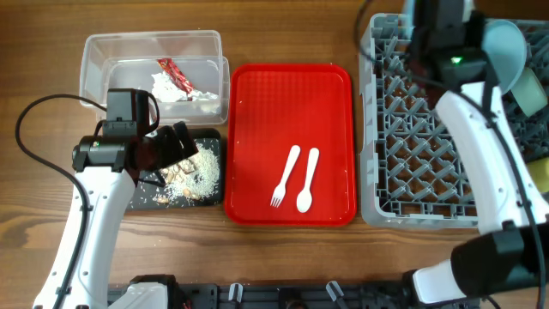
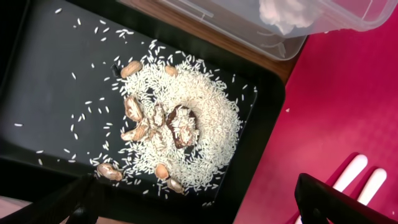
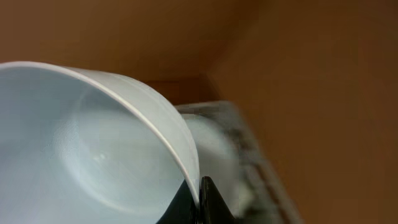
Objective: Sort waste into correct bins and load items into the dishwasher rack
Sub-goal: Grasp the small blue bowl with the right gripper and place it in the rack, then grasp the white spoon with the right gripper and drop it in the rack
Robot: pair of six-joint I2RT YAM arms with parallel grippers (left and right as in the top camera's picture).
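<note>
My left gripper [image 1: 176, 146] [image 2: 205, 208] is open and empty, low over the black tray [image 1: 146, 202] [image 2: 43, 74]. The tray holds rice and nut scraps [image 1: 196, 172] [image 2: 177, 124]. The clear tub [image 1: 99, 51] [image 2: 273, 37] holds a red wrapper [image 1: 174, 75] and white tissue [image 1: 165, 88] [image 2: 283, 12]. A white fork [image 1: 284, 176] and spoon [image 1: 307, 180] lie on the red tray. My right gripper [image 1: 480, 39] [image 3: 200, 202] is shut on the rim of a pale blue bowl [image 1: 508, 47] [image 3: 81, 149], held over the far right of the grey rack [image 1: 412, 129]. A mint-green bowl [image 1: 536, 90] and a yellow cup [image 1: 540, 172] sit in the rack. The plate is not in view.
The flat red serving tray [image 1: 257, 112] [image 2: 348, 106] lies between the black tray and the rack. The left arm's cable loops over the table at the far left [image 1: 26, 137]. The right arm stretches across the rack's right side.
</note>
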